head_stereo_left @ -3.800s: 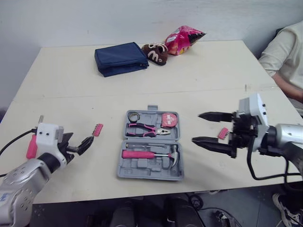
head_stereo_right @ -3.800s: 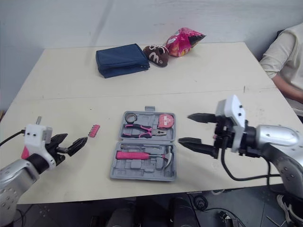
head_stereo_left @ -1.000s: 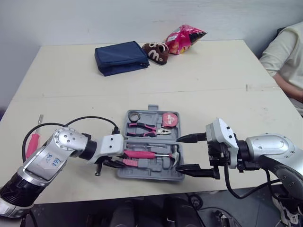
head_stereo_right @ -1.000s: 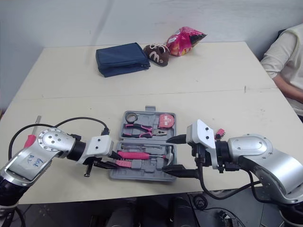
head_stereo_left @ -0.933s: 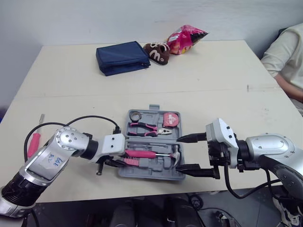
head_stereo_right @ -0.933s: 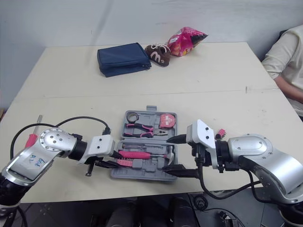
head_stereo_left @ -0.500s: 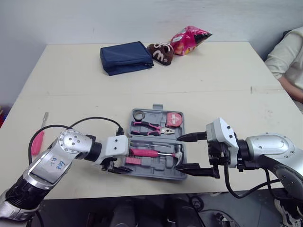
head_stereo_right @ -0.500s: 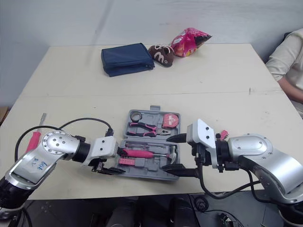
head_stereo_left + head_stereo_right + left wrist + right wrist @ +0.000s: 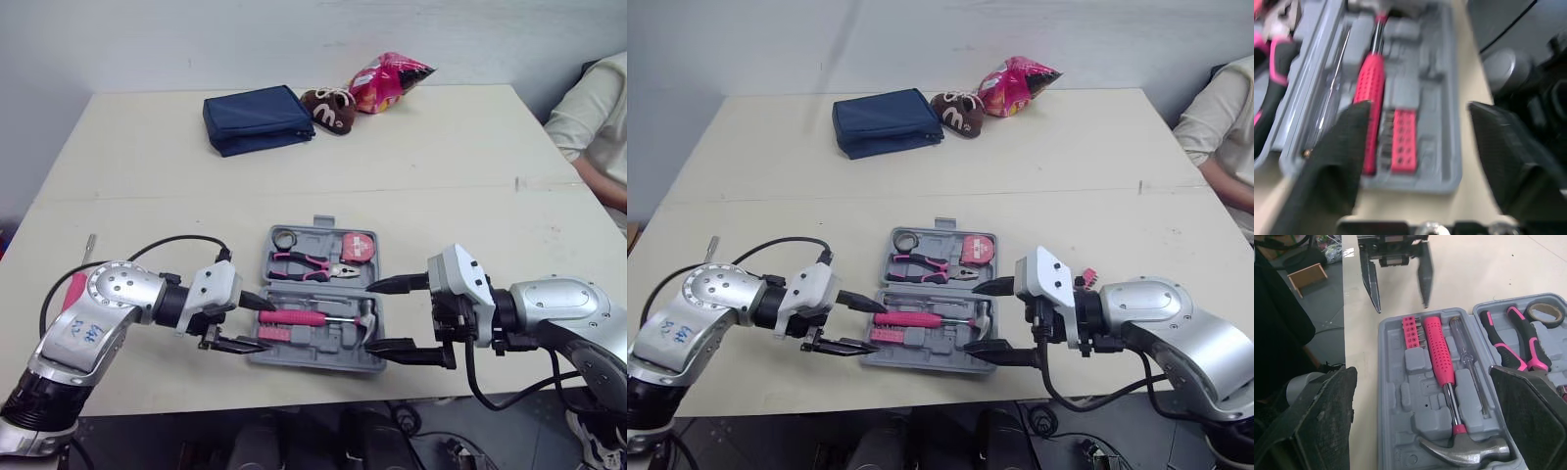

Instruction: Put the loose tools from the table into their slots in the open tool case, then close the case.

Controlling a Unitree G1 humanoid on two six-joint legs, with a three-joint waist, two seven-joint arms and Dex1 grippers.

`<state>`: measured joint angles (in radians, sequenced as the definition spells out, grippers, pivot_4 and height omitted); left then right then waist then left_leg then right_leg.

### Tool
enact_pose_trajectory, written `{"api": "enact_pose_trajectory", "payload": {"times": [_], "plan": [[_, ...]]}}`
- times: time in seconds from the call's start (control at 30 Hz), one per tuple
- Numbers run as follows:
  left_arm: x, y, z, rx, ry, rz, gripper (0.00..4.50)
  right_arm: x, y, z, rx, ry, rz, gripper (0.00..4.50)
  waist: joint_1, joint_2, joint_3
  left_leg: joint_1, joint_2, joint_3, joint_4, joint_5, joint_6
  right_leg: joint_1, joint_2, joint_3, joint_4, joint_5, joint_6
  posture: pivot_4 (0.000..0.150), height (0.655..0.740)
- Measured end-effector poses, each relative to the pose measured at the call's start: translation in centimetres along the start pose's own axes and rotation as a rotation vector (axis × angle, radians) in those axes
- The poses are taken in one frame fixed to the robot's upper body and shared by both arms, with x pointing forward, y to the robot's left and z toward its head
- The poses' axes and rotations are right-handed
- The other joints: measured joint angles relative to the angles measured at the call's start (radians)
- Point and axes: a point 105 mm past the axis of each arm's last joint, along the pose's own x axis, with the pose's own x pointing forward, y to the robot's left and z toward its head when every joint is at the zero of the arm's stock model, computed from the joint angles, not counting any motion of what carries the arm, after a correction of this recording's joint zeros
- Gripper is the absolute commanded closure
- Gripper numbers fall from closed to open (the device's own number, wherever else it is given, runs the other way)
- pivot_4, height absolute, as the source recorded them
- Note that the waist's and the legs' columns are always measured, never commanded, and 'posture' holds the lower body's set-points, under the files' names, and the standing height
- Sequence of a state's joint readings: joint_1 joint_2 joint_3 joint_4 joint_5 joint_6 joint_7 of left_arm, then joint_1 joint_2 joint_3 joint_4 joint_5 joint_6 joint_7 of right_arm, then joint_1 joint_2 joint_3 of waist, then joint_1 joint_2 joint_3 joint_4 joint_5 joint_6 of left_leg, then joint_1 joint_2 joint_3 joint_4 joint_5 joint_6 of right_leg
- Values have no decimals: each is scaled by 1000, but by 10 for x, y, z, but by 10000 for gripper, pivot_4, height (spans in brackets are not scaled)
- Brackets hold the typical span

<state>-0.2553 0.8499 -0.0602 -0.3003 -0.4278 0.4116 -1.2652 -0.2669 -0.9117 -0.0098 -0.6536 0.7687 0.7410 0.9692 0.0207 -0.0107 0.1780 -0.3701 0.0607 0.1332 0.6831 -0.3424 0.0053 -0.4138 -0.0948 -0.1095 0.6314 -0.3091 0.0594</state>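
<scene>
Tool case (image 9: 313, 350) sits open and flat at lower centre of the worktop (image 9: 441, 166).
- Upper half holds the pliers (image 9: 306, 264), the tape measure (image 9: 355, 245) and a roll of tape (image 9: 284, 238).
- Lower half holds the hammer (image 9: 318, 319), with its pink handle pointing left and its head at the right end. A clear-handled screwdriver (image 9: 1469, 367) lies just above it, and a pink bit strip (image 9: 1410, 330) is slotted at the left end, below the handle.

Left pincer (image 9: 268, 325) is at the case's left edge, about half open and holding nothing. Its upper finger tip is over the hammer handle end and its lower tip is by the case's lower left corner.

Right pincer (image 9: 367, 315) is at the case's right edge, wide open and empty. One finger is level with the case hinge line, the other is by the lower right corner, and the hammer head lies between them.

Loose items not yet in the case:
- A pink-handled screwdriver (image 9: 76, 284) is at far left of the frame, partly behind the left arm.
- A second pink bit strip (image 9: 1087, 280) is on the worktop right of the case, just behind the right arm.

At upper centre of the frame there is a navy pouch (image 9: 257, 119), with a brown plush (image 9: 331, 108) to its right and then a pink snack bag (image 9: 390, 78). A person's sleeve (image 9: 593, 127) is at the right edge.
</scene>
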Motion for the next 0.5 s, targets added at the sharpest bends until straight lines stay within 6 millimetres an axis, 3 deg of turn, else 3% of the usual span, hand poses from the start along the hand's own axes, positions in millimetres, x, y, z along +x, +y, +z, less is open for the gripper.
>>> {"api": "enact_pose_trajectory", "payload": {"times": [0.1, 0.27, 0.5], "plan": [[1, 3, -7, 10, 9, 22, 44564, 0, 0, 0, 0, -2, 0, 0, 0, 0, 0, 0, 0, 0, 0, 0, 0, 0, 0, 0, 0, 0, 0, 1500, 7400], [7, 5, -24, -2, 76, 25, 44876, 0, 0, 0, 2, -3, 0, 0, 0, 0, 0, 0, 0, 0, 0, 0, 0, 0, 0, 0, 0, 0, 0, 1500, 7400], [20, 9, -29, 108, 223, 42, 44876, 0, 0, -2, 19, -8, -7, 0, 2, 4, -3, 3, -1, 1, 0, 0, 1, 2, -1, 1, 1, 0, 0, 1500, 7400]]}}
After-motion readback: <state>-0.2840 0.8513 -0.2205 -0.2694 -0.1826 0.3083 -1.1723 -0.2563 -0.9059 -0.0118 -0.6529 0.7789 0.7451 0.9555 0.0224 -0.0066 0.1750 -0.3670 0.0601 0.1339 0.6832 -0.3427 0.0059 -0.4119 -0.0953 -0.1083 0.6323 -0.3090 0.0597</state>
